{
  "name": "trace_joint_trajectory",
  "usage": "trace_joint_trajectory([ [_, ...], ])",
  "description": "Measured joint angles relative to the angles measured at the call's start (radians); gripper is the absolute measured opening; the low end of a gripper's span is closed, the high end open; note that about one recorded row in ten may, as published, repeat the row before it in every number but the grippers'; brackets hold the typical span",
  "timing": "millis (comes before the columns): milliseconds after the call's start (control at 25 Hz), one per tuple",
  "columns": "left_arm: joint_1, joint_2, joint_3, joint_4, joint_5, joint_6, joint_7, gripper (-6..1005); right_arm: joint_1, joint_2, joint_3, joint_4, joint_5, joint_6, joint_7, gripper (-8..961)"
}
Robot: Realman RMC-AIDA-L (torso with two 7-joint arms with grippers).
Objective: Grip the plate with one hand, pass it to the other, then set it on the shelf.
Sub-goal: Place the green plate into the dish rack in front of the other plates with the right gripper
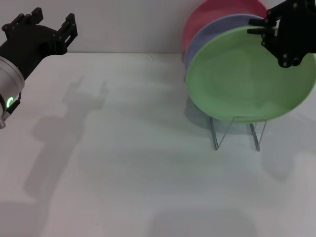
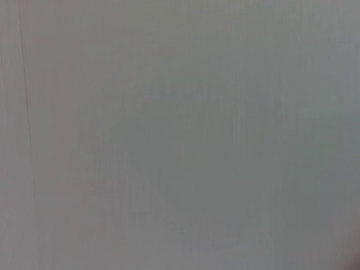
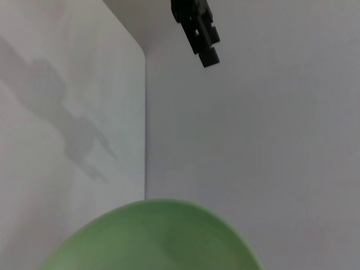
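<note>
White table (image 1: 123,163) — green plate (image 1: 247,74) being racked, right end effector (image 1: 269,29) at its rim.

A plain white bench (image 1: 123,163) filled the scene; a pale, bare wall (image 1: 128,24) rose behind its far edge; soft grey shadows lay across the surface under even light.

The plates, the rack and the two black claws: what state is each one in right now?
Green plate: held upright at the front of the rack, not yet seated, right gripper at its upper rim.
Lavender plate: upright behind it.
Pink plate: upright at the back.
Wire rack: standing on the table, holding the lavender and pink plates.
Right gripper: at the green plate's top edge.
Left gripper: raised far left, jaws open, holding nothing.
</note>
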State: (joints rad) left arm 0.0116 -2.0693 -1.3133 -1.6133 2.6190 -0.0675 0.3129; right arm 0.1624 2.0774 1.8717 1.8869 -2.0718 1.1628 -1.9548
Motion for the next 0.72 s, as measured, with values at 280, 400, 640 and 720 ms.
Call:
trace_joint_trajectory([
  [280, -0.012, 0.0, 0.002, 0.009, -0.015, -0.001, 0.0, 654, -0.053, 0.005, -0.029, 0.004, -0.013, -0.068, -0.009, 46],
  [400, -0.018, 0.001, 0.007, 0.013, -0.023, -0.003, 0.0, 654, -0.083, 0.005, -0.045, 0.013, -0.014, -0.083, -0.025, 91],
  [640, -0.029, 0.002, 0.015, 0.013, -0.025, -0.003, 0.0, 653, -0.129, 0.006, -0.071, 0.058, -0.014, -0.08, -0.031, 215],
  [720, -0.031, 0.002, 0.021, 0.014, -0.025, -0.003, 0.0, 653, -0.145, 0.006, -0.087, 0.085, -0.038, -0.07, -0.005, 282],
])
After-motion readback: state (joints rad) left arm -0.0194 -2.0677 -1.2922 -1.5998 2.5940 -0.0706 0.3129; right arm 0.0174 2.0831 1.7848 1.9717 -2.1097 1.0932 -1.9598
